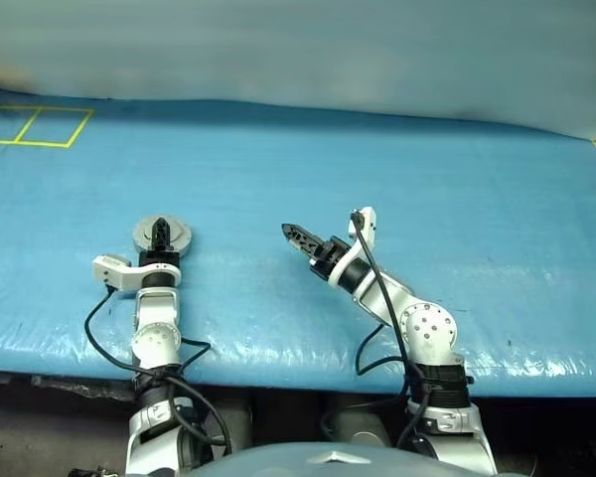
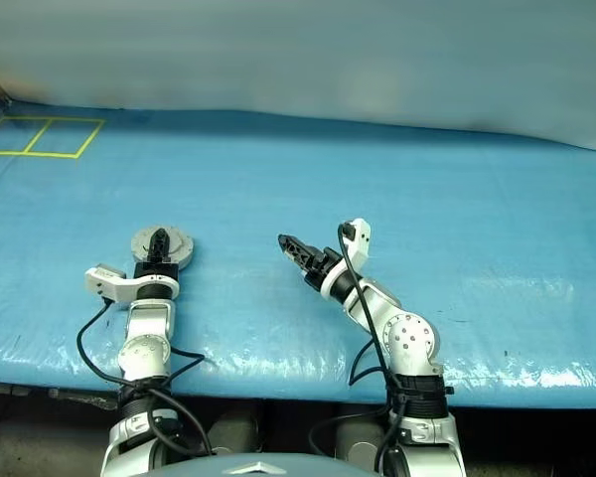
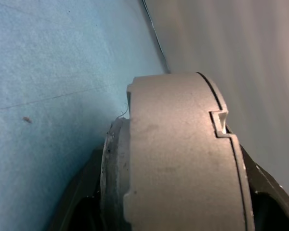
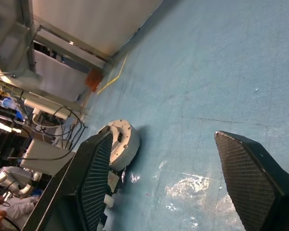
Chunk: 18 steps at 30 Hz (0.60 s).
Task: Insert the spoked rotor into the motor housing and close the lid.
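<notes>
blue tarp (image 1: 377, 169), yellow tape squares (image 1: 40, 127)

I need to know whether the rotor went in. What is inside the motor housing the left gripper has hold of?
The lid sits on top of the motor housing, gripped by the left gripper. The inside is covered, so a rotor cannot be confirmed.

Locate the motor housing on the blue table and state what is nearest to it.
The motor housing lies on the left part of the blue table, with the left gripper right at it; the right gripper stands apart to its right.
</notes>
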Each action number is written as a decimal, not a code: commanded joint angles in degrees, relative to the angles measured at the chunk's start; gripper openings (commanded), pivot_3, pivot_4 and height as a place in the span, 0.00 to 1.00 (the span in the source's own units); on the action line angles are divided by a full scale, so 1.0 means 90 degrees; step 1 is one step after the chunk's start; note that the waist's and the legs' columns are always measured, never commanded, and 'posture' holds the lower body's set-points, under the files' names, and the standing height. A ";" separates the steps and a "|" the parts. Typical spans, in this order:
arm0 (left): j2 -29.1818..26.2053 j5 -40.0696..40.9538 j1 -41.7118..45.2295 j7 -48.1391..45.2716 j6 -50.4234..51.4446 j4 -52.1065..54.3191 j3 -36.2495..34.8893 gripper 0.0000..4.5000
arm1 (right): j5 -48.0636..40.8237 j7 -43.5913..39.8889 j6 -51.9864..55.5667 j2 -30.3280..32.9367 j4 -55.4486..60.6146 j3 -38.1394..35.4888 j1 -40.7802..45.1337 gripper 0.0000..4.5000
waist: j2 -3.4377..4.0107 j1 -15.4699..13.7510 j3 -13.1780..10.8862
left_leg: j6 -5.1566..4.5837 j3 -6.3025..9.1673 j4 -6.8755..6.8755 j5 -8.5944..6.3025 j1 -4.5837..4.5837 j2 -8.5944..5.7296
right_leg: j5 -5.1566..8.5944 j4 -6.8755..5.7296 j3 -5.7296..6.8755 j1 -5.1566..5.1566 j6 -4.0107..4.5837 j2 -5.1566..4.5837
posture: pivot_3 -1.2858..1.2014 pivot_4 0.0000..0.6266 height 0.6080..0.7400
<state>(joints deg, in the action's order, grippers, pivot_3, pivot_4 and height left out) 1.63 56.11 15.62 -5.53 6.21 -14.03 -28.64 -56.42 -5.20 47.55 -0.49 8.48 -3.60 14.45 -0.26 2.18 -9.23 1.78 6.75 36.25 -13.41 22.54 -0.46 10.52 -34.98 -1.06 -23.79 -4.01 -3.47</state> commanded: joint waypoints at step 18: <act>-0.0316 -0.3976 -0.0828 0.2092 -0.1413 0.2347 0.0554 1.00 | 0.1366 -0.0536 -0.0699 0.0074 0.0036 0.0479 0.0237 0.80 | -0.0006 -0.0035 0.0006 | 0.0001 -0.0007 0.0004 0.0005 -0.0013 -0.0002 | -0.0002 -0.0004 -0.0011 0.0010 0.0008 0.0000 | 0.52 0.24 1.00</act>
<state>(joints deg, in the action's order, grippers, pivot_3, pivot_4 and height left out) -0.53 23.35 7.96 15.48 -4.80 3.37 -26.71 -47.36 -7.98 45.33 -0.14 5.97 -0.83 16.56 -0.31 1.87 -9.17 1.79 6.68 36.29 -13.37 22.43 -0.48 10.50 -35.01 -1.16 -23.71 -3.95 -3.48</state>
